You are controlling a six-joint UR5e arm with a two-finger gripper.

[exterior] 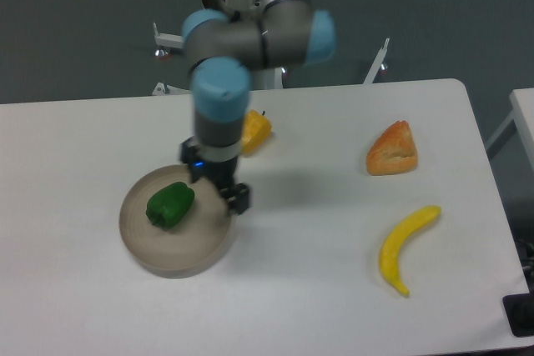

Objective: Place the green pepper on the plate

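Jaws are seen beside the pepper, holding nothing; they are parted. It lies on the plate. Judged light, stiff and glossy-slick, it is best gripped across its lumpy middle.

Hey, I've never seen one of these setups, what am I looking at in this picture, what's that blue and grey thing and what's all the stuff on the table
That blue-and-grey jointed thing is a robot arm, reaching down from the top. There is one picture, taken by a fixed camera looking down at a white table. At the arm's tip is its gripper, a two-fingered grasping part, over the right edge of a round beige-grey plate. A glossy dark-green pepper lies on that plate, apart from the jaws. The jaws are open, and they appear to hold nothing. Also on the table: a yellow-orange pepper behind the arm, an orange wedge that looks like bread, and a yellow banana.
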